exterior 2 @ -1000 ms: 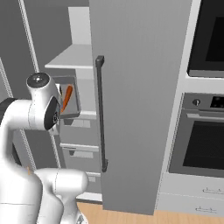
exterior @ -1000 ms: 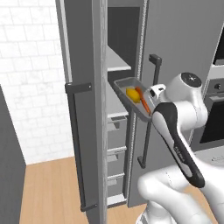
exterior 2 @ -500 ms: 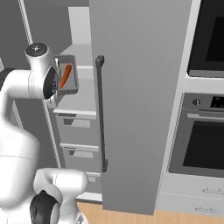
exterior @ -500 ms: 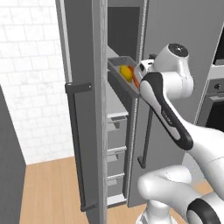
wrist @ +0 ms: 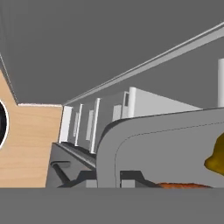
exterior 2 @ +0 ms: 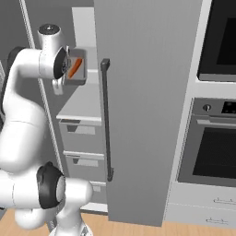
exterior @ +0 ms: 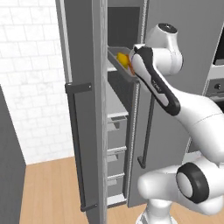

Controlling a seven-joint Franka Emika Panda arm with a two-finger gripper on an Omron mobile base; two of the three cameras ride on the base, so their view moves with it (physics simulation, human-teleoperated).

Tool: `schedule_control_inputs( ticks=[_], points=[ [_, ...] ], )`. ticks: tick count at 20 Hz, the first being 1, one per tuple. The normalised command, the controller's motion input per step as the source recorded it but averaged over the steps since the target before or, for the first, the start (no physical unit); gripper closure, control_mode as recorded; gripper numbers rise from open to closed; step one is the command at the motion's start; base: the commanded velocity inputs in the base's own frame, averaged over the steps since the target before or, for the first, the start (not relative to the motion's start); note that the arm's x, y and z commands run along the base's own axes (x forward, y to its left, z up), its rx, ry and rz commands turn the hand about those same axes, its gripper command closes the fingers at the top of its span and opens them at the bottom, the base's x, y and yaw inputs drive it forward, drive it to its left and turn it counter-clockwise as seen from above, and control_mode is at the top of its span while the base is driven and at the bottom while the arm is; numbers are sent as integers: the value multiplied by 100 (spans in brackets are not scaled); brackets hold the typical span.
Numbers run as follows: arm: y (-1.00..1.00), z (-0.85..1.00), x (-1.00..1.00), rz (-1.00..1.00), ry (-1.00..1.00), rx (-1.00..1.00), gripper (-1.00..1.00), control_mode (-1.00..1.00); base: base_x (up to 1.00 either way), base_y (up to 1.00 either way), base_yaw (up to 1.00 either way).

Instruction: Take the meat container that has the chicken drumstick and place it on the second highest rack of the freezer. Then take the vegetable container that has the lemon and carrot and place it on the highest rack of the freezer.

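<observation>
A: Since a second ago your arm has swung up; the container rode from mid-height to the upper part of the freezer opening.

B: Where does it sit against the freezer now?

A: High in the gap between the open left door and the closed right one, at the front edge of the compartment, tilted. From the right you see it just left of the right-hand door, above the drawers.

B: Contents?

A: Lemon and carrot both inside. From the hand camera the lemon is at the tray's right edge, the carrot low along its near rim.

B: And the pincer?

A: Your gripper is clamped tight on the container's near end; the fingertips themselves are hidden behind the wrist. The container is carried, not resting on any rack you can make out.
</observation>
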Motion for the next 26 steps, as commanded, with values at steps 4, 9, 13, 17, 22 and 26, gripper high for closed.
schedule_control_inputs(
  ticks=[4, 9, 13, 17, 22, 26],
  points=[
    [28, -1, 63, -1, 11, -2, 100, -100, 0, 0, 0],
    [38, -9, 83, -1, 6, -5, 100, -100, 0, 0, 0],
    [8, -14, 96, -1, 0, 0, 100, -100, 0, 0, 0],
    [9, -23, 92, -4, 0, -2, 100, -100, 0, 0, 0],
    [22, -19, 83, -5, 0, -4, 100, -100, 0, 0, 0],
    [21, -6, 84, -4, 0, -4, 100, -100, 0, 0, 0]
  ],
)
